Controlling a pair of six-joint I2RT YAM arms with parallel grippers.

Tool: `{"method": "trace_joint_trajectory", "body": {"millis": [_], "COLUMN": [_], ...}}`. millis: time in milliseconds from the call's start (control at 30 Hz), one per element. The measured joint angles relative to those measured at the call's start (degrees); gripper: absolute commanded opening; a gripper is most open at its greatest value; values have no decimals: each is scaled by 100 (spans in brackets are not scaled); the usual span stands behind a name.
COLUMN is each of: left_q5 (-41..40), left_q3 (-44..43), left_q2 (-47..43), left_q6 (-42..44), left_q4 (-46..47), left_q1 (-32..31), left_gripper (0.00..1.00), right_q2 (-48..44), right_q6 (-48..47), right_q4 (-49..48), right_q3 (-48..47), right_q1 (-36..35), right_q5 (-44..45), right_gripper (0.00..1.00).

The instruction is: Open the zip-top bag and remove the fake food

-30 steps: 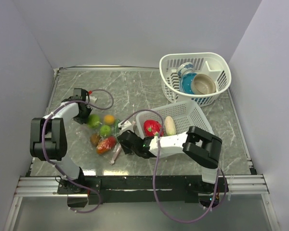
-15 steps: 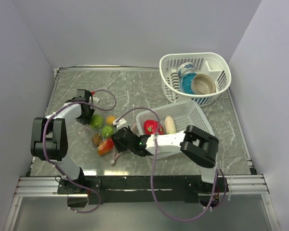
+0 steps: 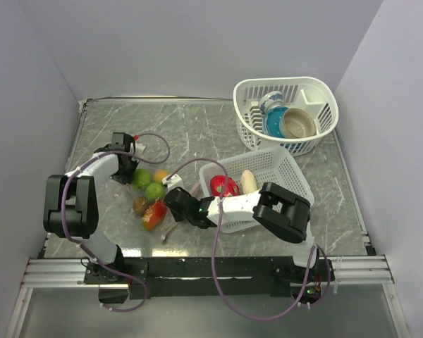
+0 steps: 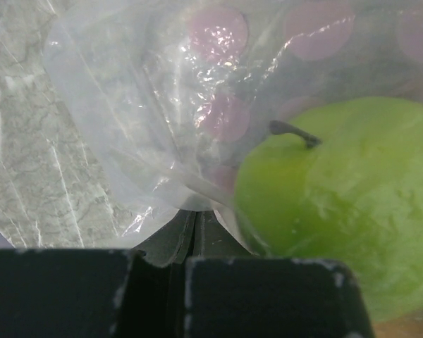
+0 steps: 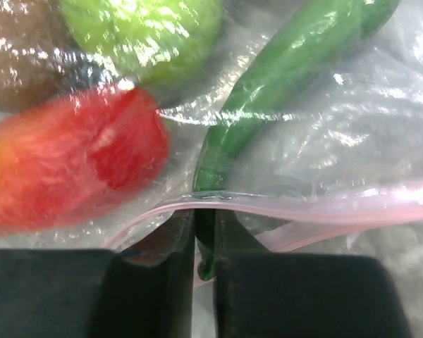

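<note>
While right gripper pinches stem end of long green vegetable, left gripper clamps clear soft zip-top bag, small plastic fake food inside, more in white slotted basket, 3 o'clock.

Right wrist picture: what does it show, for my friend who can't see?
Jaws pinch the stem end of a long green vegetable at the pink zip strip of the clear zip-top bag. Inside, up close, lie the rest of that vegetable, a red piece, a green ball and a brown piece.
</note>
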State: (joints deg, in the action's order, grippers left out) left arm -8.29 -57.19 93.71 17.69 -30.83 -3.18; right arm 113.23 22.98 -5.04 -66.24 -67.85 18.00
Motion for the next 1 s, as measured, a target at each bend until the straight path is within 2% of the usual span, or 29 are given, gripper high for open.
{"method": "trace_joint_trajectory", "body": {"millis": [133, 400, 533, 733, 767, 800, 833, 867, 900, 1000], "left_q5": [-59, 85, 339, 546, 562, 573, 586, 597, 608, 678], "left_q3": [35, -44, -190, -229, -229, -229, -229, -229, -229, -229], "left_q2": [0, 284, 389, 378, 372, 361, 341, 319, 286, 197], "left_q6": [-2, -109, -166, -240, -238, -240, -240, -240, -240, -240], "left_q4": [33, 37, -52, -160, -173, -184, -199, -219, -245, -304], "left_q1": [-2, 245, 535, 632, 632, 632, 632, 632, 632, 632], "left_gripper": [1, 1, 1, 1, 1, 1, 1, 1, 1, 1], "right_q2": [-581, -2898, -4131, -5558, -5624, -5654, -5637, -5591, -5515, -5383], "right_q6": [63, 186, 345, 621, 695, 785, 881, 951, 1058, 1220], "right_q4": [286, 1226, 1744, 2291, 2371, 2485, 2627, 2728, 2841, 3042], "right_q3": [511, 1281, 1652, 1880, 1880, 1878, 1878, 1878, 1880, 1987], "right_q1": [-35, -155, -131, 688, 831, 1023, 1185, 1255, 1307, 1314], "right_q5": [-11, -358, -44, 590, 704, 837, 973, 1051, 1128, 1141], "right_gripper": [0, 0, 0, 0, 4, 33, 53, 67, 99, 100]}}
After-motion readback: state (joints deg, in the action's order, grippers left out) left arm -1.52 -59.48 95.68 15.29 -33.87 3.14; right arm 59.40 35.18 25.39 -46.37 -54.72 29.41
